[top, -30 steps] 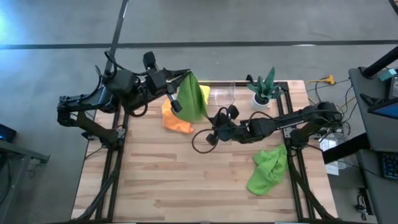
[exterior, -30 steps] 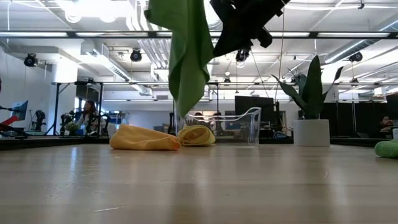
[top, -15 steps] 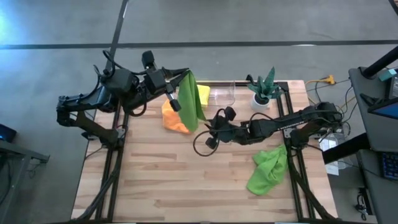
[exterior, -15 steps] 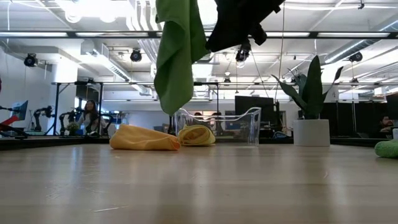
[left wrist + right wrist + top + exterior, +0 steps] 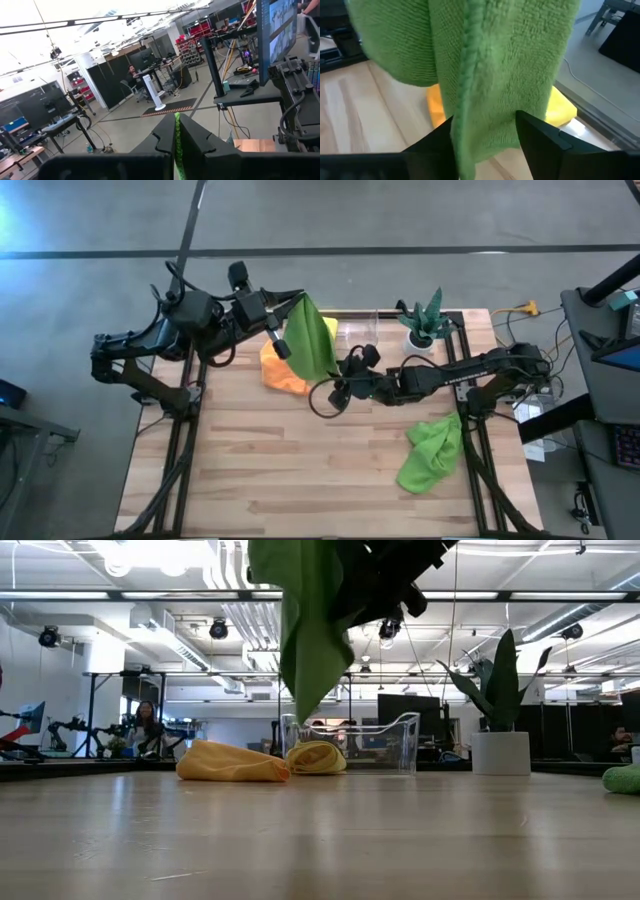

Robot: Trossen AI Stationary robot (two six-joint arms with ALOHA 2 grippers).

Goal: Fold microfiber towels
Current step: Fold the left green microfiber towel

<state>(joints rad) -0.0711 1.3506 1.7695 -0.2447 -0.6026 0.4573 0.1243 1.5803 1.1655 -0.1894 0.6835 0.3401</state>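
Overhead, the left gripper (image 5: 283,321) is clamped tight on a top corner of a lime green towel (image 5: 308,338), a soft looped-pile cloth hanging in long folds above centre of the frame. The right gripper (image 5: 338,376), fingers parted, straddles the towel's lower hem, not yet pinching. A rumpled orange towel (image 5: 281,372) lies on the pale wood-plank table (image 5: 280,470); a second green towel (image 5: 430,454) sits crumpled at lower right.

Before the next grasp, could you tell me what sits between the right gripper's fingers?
The hanging green towel passes between the right gripper's open fingers, in the right wrist view.
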